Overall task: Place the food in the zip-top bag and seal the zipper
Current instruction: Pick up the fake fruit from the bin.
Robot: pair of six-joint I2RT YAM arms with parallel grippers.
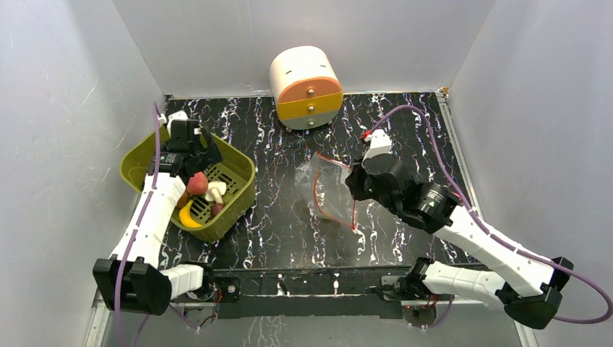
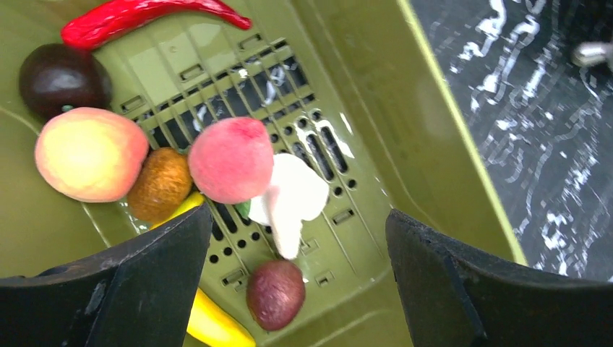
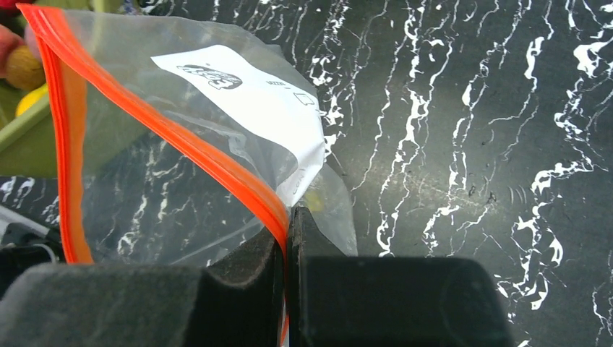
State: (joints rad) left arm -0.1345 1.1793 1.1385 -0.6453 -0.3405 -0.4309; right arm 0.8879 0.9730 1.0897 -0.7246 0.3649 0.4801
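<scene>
Here, the left gripper [image 2: 300, 217] is held inside the basket [image 1: 137, 165], over its slotted floor. Its jaws are spread wide and nothing is caught between them. The food [image 2: 90, 153] is found in the basket. A pink fruit [image 2: 231, 159] and a white piece [image 2: 293, 199] are seen touching each other on the basket floor, just ahead of the open jaws. A purple ball [image 2: 275, 293] is seen between the two fingers, on the basket floor below them. A brown piece [image 2: 160, 184] is wedged between the pink fruit and a pale peach, and a yellow piece [image 2: 213, 325] is partly hidden under one finger. A dark ball [image 2: 63, 78] and a red chili [image 2: 144, 13] are set against the basket's far wall.

The bag [image 1: 325, 188] is found to the right of the basket and apart from it, on the table [image 1: 275, 224]. The right gripper [image 3: 289, 217] is closed tight on the zipper [image 3: 181, 137] partway along one orange band. The two orange bands are seen to part, so the bag's mouth is left gaping toward the basket. A white label [image 3: 253, 101] is seen on the clear film.

A round drawer unit [image 1: 307, 87] is set beyond the basket and to its right, by the back wall.
</scene>
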